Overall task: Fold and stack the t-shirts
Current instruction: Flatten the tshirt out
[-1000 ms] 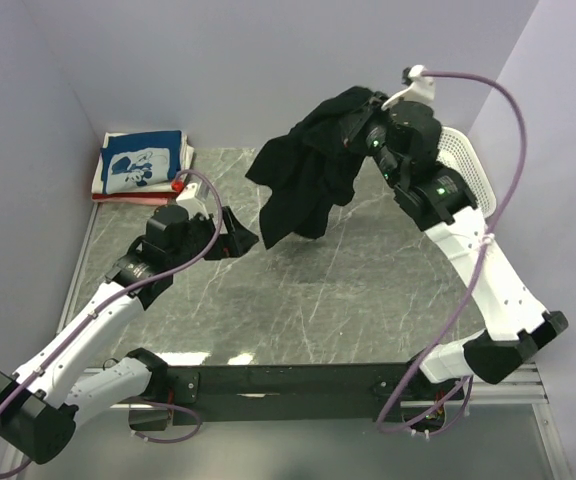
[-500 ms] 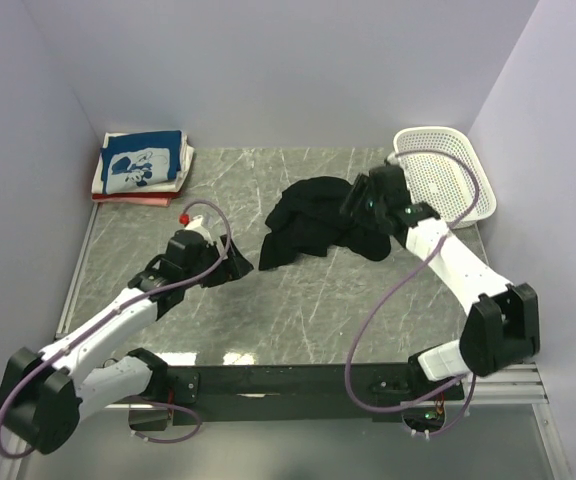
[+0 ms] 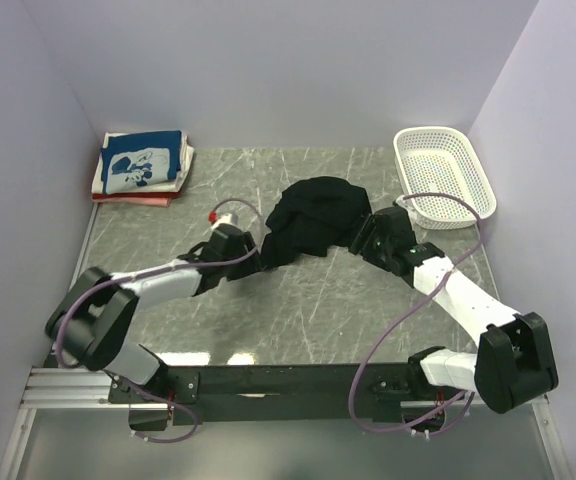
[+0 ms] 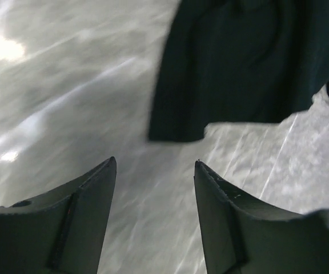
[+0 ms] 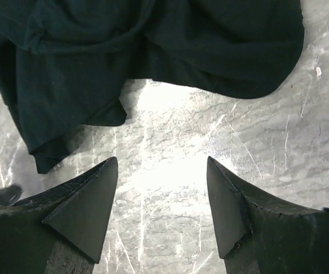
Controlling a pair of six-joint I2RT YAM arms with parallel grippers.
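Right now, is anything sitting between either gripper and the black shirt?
Nothing visible does. The left gripper and the right gripper are both open, each pointing at an edge of the crumpled black shirt, with only bare table between fingertips and cloth. Neither touches it.

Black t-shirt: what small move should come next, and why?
Probably ease the open left gripper forward onto the cloth corner just ahead and close. The black t-shirt lies crumpled on the table; the right gripper is open too, holding nothing, so spreading needs a grip first.
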